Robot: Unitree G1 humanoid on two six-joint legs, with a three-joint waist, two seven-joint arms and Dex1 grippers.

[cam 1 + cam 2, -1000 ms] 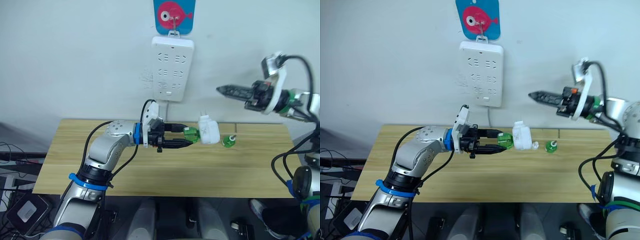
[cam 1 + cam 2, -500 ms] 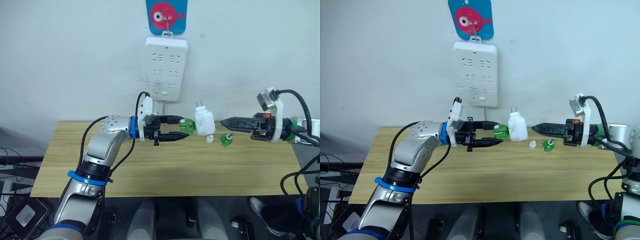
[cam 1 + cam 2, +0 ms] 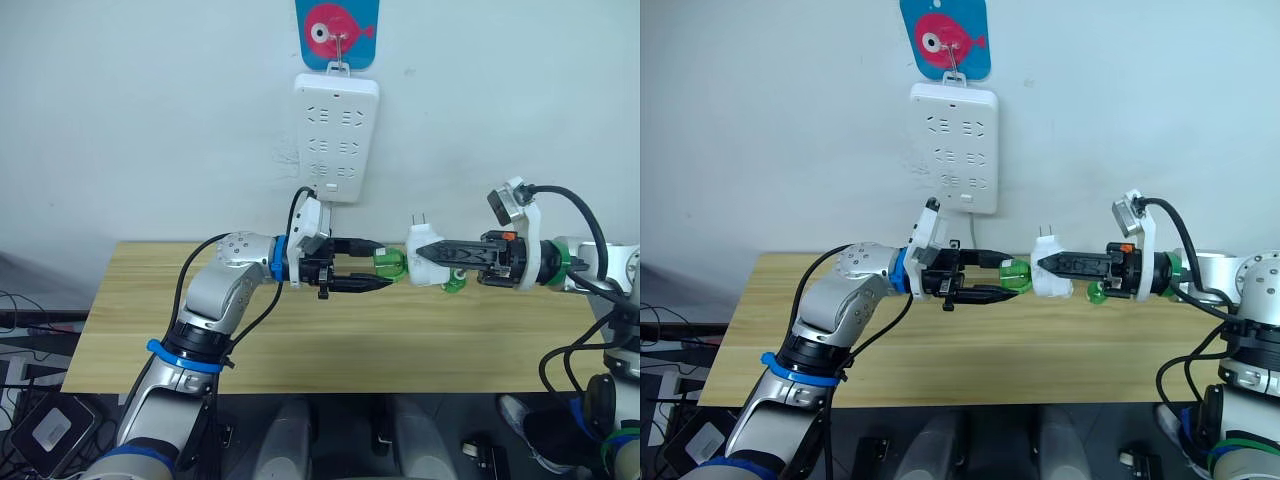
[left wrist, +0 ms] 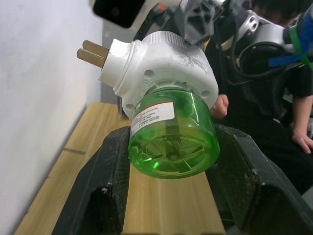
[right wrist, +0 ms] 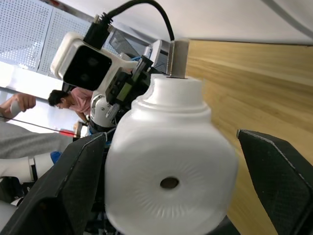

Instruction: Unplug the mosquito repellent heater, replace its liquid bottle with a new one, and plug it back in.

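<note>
While midair, heater (image 3: 425,262) between claws

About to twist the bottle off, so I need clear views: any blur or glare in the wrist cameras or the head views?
Left wrist view: heater and green bottle sharp, background behind soft. Right wrist view: heater face crisp, bright windows behind washed out, fingers dark and slightly soft. Left eye view: evenly lit, no glare, both grippers clearly resolved.

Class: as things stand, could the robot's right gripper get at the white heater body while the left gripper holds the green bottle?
Probably yes: the right gripper already has a finger on either side of the heater, which the left gripper presents by its bottle.
</note>
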